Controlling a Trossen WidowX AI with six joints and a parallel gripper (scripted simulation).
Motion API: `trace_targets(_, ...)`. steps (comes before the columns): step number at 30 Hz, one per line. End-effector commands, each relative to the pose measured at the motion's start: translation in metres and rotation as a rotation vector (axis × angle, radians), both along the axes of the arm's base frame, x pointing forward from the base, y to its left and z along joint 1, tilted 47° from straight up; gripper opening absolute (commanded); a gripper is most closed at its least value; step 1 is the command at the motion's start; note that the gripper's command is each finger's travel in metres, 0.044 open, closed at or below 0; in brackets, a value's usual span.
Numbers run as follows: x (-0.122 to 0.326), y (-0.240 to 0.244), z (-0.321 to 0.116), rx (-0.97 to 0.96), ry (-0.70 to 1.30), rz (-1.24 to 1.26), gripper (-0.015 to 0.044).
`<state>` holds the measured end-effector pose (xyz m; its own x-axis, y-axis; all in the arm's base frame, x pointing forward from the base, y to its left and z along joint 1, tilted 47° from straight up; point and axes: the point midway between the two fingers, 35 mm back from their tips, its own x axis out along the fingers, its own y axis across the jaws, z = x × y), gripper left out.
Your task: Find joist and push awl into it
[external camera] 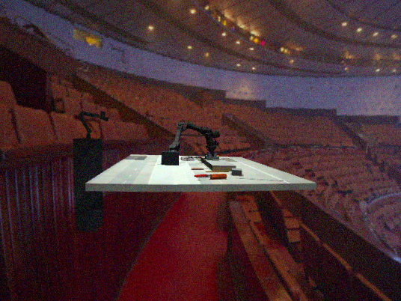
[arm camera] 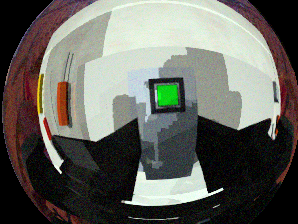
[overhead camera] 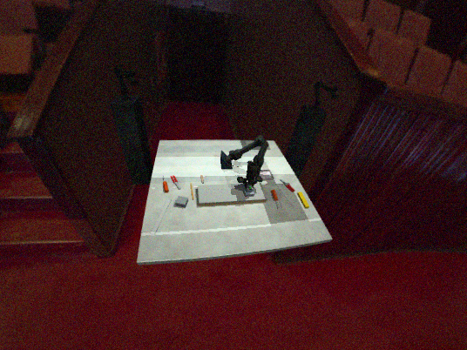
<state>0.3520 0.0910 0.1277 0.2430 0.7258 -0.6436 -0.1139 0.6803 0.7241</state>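
My gripper (overhead camera: 249, 186) (external camera: 212, 153) (arm camera: 165, 117) is shut on the grey stud finder (overhead camera: 250, 191) (arm camera: 167, 150), whose square display is lit green in the wrist view. It is at the right part of the pale floor panel (overhead camera: 222, 196) (external camera: 221, 165) (arm camera: 100, 102); whether it touches the panel is too small to tell. An orange-handled tool (overhead camera: 274, 194) (arm camera: 63, 104) with a thin shaft lies right of the panel. Another orange-handled tool (overhead camera: 165, 186) (external camera: 218, 176) lies at the far left. I cannot tell which is the awl. A pale outlined shape (overhead camera: 266, 174) behind the panel may be the tray.
A grey block (overhead camera: 181, 201) (external camera: 236, 171) and a yellow pencil-like stick (overhead camera: 192, 191) lie left of the panel. Red-handled pliers (overhead camera: 176, 183) lie behind them, and a small tan piece (overhead camera: 202, 178) behind the panel. A red-handled tool (overhead camera: 290, 187) and a yellow bar (overhead camera: 303, 199) lie at the right.
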Motion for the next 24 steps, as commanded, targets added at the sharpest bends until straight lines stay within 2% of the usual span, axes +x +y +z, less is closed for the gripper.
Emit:
trace_targets(1,0.0,-0.005,-0.007,-0.001,0.004,-0.001,0.0)
trace_targets(24,0.004,-0.033,-0.036,-0.002,0.004,-0.001,0.0)
